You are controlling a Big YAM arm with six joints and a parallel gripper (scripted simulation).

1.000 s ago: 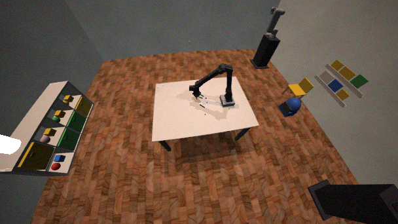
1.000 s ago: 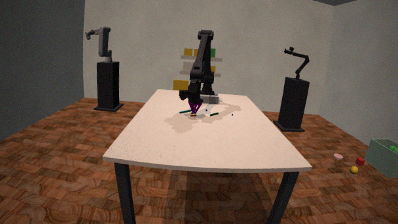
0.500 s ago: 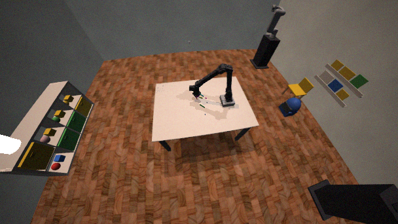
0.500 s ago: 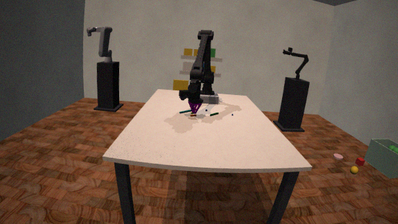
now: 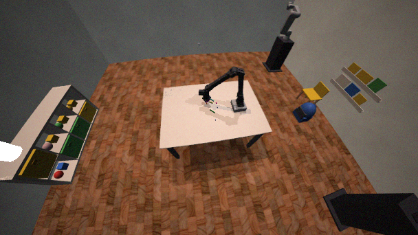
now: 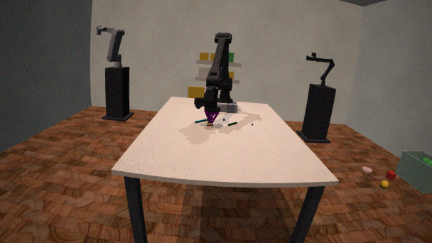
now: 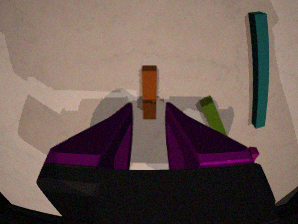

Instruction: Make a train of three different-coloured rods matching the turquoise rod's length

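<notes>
Lying just beyond the narrowly parted, unladen gripper (image 5: 206, 102) (image 6: 212, 122) (image 7: 149, 110), the orange rod (image 7: 149, 85), roughly centred between its fingertips.

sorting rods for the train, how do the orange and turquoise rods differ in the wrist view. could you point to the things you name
The orange rod (image 7: 149, 84) is shorter; the turquoise rod (image 7: 261, 70) is much longer. The orange rod lies ahead of the gap in the pincer (image 7: 149, 104), the turquoise rod off to the right. Both lie flat.

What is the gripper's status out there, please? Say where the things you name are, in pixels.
Purple-fingered gripper (image 5: 206, 102) (image 6: 212, 122) (image 7: 149, 110) part open, empty. Slim orange rod (image 6: 209, 125) (image 7: 149, 82) lying flat, not gripped. Slim lime rod (image 5: 211, 102) (image 7: 214, 116) close beside, possibly in the way.
</notes>
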